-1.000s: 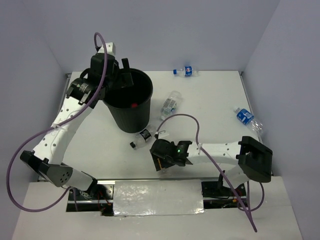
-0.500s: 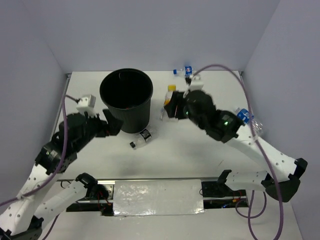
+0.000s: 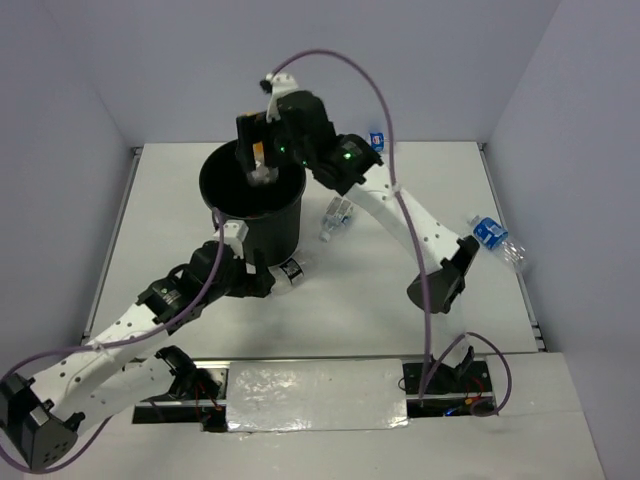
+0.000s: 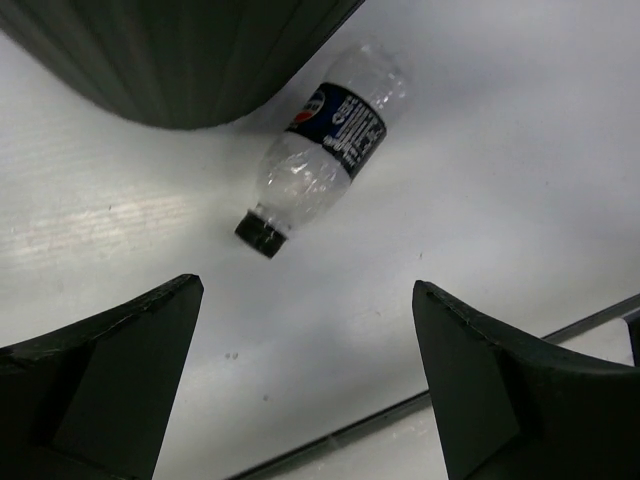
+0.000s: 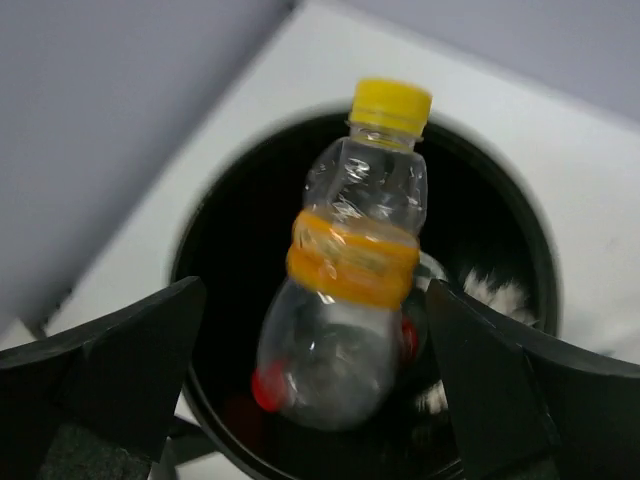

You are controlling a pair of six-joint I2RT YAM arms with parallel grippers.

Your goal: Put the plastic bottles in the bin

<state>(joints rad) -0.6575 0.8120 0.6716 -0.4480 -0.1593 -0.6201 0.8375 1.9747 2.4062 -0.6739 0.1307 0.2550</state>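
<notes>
Hovering low over the white table (image 3: 160,230), the left gripper (image 4: 308,288) is spread wide and holds nothing. Just ahead of it a small clear plastic bottle with a dark blue label and a black cap (image 4: 320,150) lies on its side, close against the base of the tall round black plastic bin (image 3: 262,235).

Over the bin's mouth, the right gripper (image 5: 315,290) also has its jaws apart. Between them is a crumpled clear bottle with a yellow cap and an orange-yellow band (image 5: 350,250), and no pad visibly presses on it, so it looks let go. Red caps show in the bin below.

Right of the bin lie three more bottles:
- A clear one with a blue label (image 3: 338,212) lies near the bin.
- A blue-labelled one (image 3: 378,140) lies at the far edge, partly hidden by the arm.
- Another blue-labelled one (image 3: 492,234) lies by the right wall.

**Risks**
- The dark-labelled bottle lies so near the bin wall that a finger coming down could strike or shove the bin.
- A round bottle on its side may roll out of closing jaws.
- The yellow-capped bottle looks well inside the rim, so a bounce-out seems unlikely.

**Writing**
- The dark label carries a round red, white and blue emblem and white lettering too small to read.
- The orange-yellow band is blurred, and nothing on it is legible.
</notes>
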